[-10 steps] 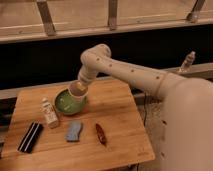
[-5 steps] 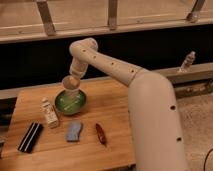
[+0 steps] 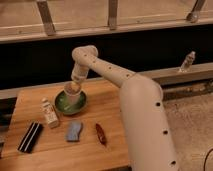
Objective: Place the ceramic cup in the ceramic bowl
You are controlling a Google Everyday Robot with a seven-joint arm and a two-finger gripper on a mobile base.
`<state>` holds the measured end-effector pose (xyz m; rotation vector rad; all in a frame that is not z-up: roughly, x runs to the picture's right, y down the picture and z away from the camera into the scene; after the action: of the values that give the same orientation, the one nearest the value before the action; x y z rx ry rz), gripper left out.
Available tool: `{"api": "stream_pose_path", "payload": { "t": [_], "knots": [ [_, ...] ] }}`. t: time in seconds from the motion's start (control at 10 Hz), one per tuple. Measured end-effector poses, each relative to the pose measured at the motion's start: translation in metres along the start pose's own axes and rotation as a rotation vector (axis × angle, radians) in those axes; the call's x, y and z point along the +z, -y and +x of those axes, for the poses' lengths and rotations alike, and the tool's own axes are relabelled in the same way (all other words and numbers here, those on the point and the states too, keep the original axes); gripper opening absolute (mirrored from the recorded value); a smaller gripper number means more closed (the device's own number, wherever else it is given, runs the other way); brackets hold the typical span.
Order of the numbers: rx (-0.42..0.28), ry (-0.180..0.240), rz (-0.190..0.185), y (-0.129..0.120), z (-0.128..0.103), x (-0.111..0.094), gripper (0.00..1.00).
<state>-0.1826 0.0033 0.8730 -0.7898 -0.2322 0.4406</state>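
The green ceramic bowl sits on the wooden table, left of centre. The pale ceramic cup is upright over the middle of the bowl, down at rim level. My gripper reaches down from above and is shut on the cup's top. I cannot tell whether the cup's base touches the bowl's inside.
A small white labelled bottle stands just left of the bowl. A black flat object, a blue sponge and a reddish-brown object lie nearer the front edge. A clear bottle stands on the ledge at right.
The gripper, holding the cup, moved across above the bowl and came down. The cup is now low over the bowl's middle.
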Motion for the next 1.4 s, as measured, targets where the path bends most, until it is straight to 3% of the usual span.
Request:
{"api": "stream_pose_path", "payload": {
  "t": [0.5,0.6,1.3,1.4],
  "knots": [
    [-0.011,-0.004,-0.030,0.003,0.000,0.018,0.03],
    [-0.011,-0.005,-0.030,0.003,0.001,0.018,0.07],
    [-0.011,-0.006,-0.030,0.003,0.000,0.018,0.75],
    [-0.011,-0.006,-0.030,0.003,0.000,0.018,0.79]
  ]
}}
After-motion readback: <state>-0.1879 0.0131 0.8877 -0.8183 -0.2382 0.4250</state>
